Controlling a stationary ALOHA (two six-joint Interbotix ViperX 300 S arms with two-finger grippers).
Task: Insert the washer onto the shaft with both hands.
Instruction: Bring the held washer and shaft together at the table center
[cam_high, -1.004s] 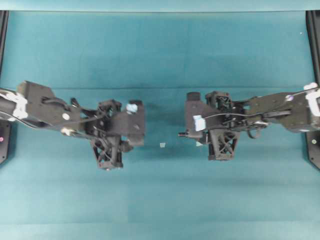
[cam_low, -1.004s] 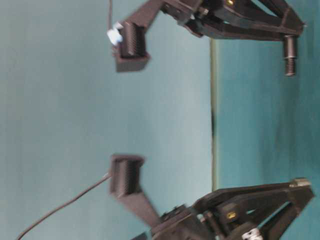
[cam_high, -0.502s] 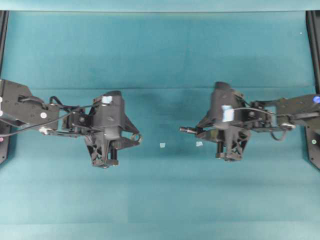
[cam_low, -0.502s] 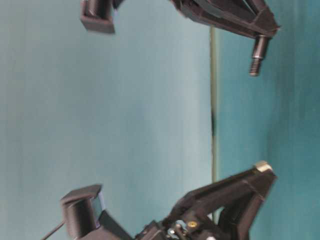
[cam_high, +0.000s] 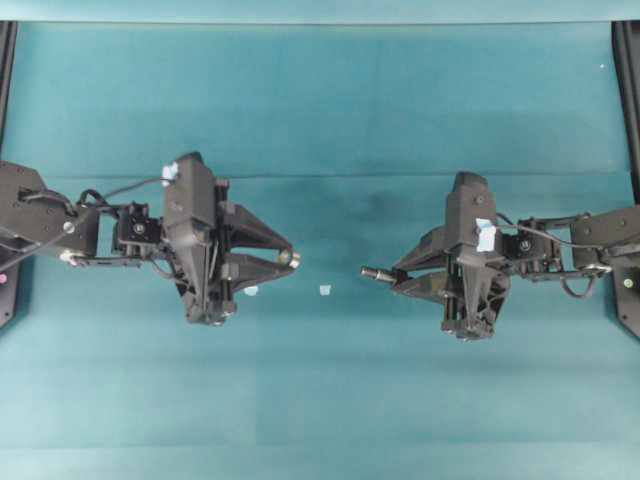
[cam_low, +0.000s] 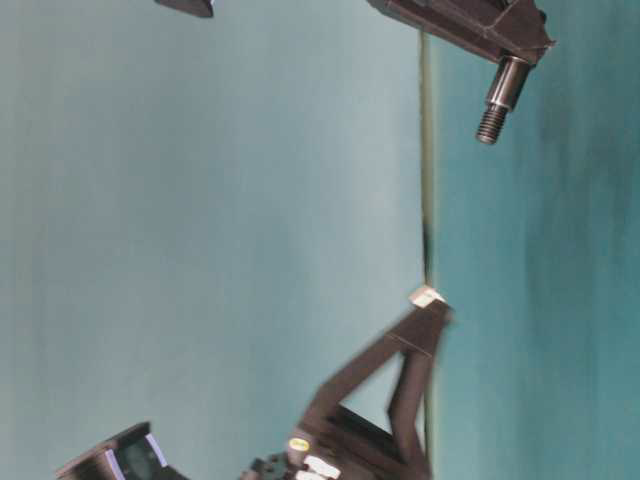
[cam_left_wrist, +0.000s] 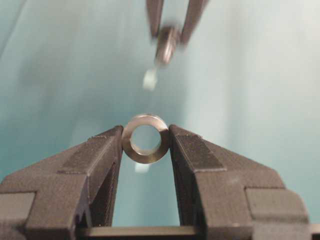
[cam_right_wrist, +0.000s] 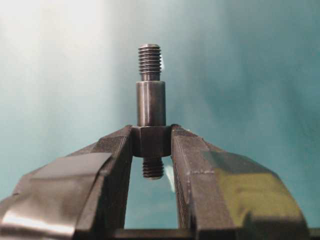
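The washer (cam_left_wrist: 145, 138) is a thick little ring of dull grey-brass metal, its hole wide enough that the teal cloth shows through, and it sits pinched edge-on between the tips of the left gripper (cam_left_wrist: 145, 145), whose black ribbed fingers press it from either side. Across the gap, the shaft (cam_right_wrist: 150, 107) is a dark grey stepped rod (threaded at both the narrow tip and the stubby rear end), clamped at its thicker collar by the right gripper (cam_right_wrist: 151, 142), with the plain barrel and the threaded tip sticking out past the fingertips. Seen from overhead, ring and rod face one another above the teal table (cam_high: 320, 110), well apart, the rod's tip aimed toward the left arm's side. One washer, one shaft, two grippers, each with its jaws closed on its own part. On the cloth I count two small pale tape scraps (cam_high: 324, 290), one lying between the grippers and another just under the left fingers.
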